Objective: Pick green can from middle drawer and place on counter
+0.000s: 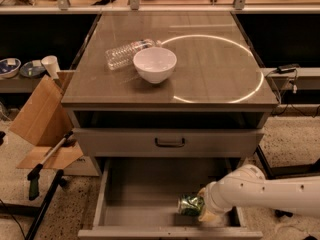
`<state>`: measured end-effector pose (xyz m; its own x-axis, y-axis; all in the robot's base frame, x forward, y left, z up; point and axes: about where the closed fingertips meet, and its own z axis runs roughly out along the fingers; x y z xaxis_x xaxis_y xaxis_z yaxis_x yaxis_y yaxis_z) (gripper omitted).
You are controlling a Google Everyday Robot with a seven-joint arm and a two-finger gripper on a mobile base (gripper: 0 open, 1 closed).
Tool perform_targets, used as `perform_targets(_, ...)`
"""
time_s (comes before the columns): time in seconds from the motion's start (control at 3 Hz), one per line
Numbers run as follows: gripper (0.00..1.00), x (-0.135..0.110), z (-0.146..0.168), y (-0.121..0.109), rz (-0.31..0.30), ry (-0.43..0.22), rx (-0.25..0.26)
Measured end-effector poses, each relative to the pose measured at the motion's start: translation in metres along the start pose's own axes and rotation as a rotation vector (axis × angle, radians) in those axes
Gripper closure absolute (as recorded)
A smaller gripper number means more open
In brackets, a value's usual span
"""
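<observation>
The green can (190, 205) is held on its side just above the grey floor of the open middle drawer (145, 194), near the front right. My gripper (202, 209) reaches in from the right on the white arm (260, 191). It sits against the can's right end and looks shut on it, low over the drawer floor. The counter (210, 69) above is the glossy brown-grey top with the ring-shaped light reflection.
A white bowl (155, 64) and a clear plastic bottle (125, 54) lie on the counter's left half. A closed drawer front with a black handle (170, 143) is above the open drawer. A cardboard box (40, 119) and a grabber tool (47, 159) are on the floor at left.
</observation>
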<state>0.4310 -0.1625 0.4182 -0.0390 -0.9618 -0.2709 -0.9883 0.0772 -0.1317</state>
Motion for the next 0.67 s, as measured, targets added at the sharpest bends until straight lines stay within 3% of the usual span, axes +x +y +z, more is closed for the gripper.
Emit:
perform_targets(0.33, 1.0, -0.011, -0.042, 0.007, 0.007, 0.018, 0.015)
perform_targets(0.67, 1.0, -0.024, -0.103, 0.015, 0.013, 0.053, 0.026)
